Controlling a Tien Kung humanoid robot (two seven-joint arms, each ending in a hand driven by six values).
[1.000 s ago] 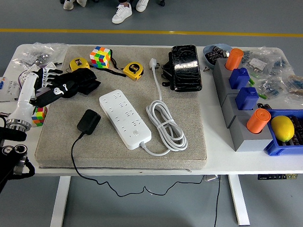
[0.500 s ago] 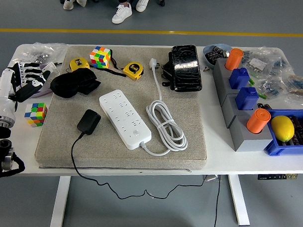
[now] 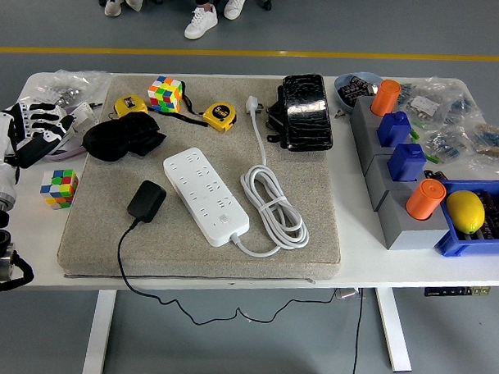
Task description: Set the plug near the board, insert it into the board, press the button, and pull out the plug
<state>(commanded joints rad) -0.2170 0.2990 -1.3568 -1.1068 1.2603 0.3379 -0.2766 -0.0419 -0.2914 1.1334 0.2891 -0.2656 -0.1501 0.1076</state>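
A black plug adapter (image 3: pixel 146 201) lies on the grey mat (image 3: pixel 313 247), its black cord running off the mat's front edge. The white power board (image 3: pixel 205 194) lies diagonally just right of it, with its coiled white cable (image 3: pixel 275 207) beside it. My left hand (image 3: pixel 36 129) is at the table's far left edge, well left of the plug, fingers relaxed and holding nothing. My right arm is out of view.
A black cloth (image 3: pixel 122 137), two yellow tape measures (image 3: pixel 218 116), a colour cube (image 3: pixel 165 94) and a black case (image 3: pixel 303 112) lie at the mat's back. Another cube (image 3: pixel 58 188) sits left of the mat. Grey holders with orange and blue parts (image 3: pixel 400 172) and a blue bin with a lemon (image 3: pixel 466 211) stand on the right.
My left hand has pulled back leftward, away from the black cloth toward the table's left edge, uncovering the small cube. Nothing on the mat has moved.
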